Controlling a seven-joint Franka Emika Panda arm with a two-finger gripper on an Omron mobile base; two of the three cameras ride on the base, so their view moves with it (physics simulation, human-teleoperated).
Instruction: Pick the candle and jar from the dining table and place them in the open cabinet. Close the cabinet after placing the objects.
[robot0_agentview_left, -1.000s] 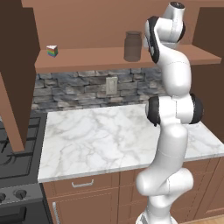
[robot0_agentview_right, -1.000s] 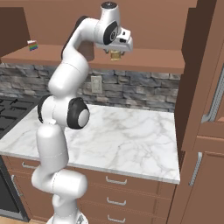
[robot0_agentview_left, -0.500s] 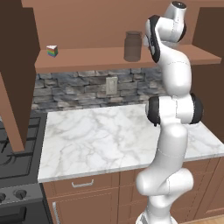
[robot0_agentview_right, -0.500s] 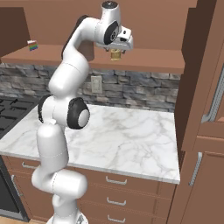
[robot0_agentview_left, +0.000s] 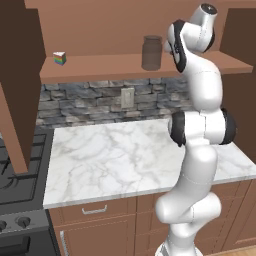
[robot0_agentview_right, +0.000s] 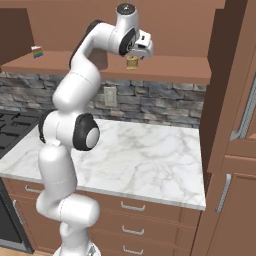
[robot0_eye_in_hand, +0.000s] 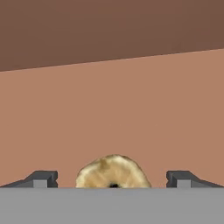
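bare shelf (robot0_agentview_left: 100, 67) between wedge (robot0_agentview_left: 60, 58) and jar (robot0_agentview_left: 151, 52), candle (robot0_agentview_right: 132, 62) beside jar (right end free)

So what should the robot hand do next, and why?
Probably lift straight up and pull back from the shelf. The candle sits on the cabinet shelf between the open gripper fingers, with gaps on both sides, so it looks let go. The jar stands on the shelf too, so closing the doors likely comes after.
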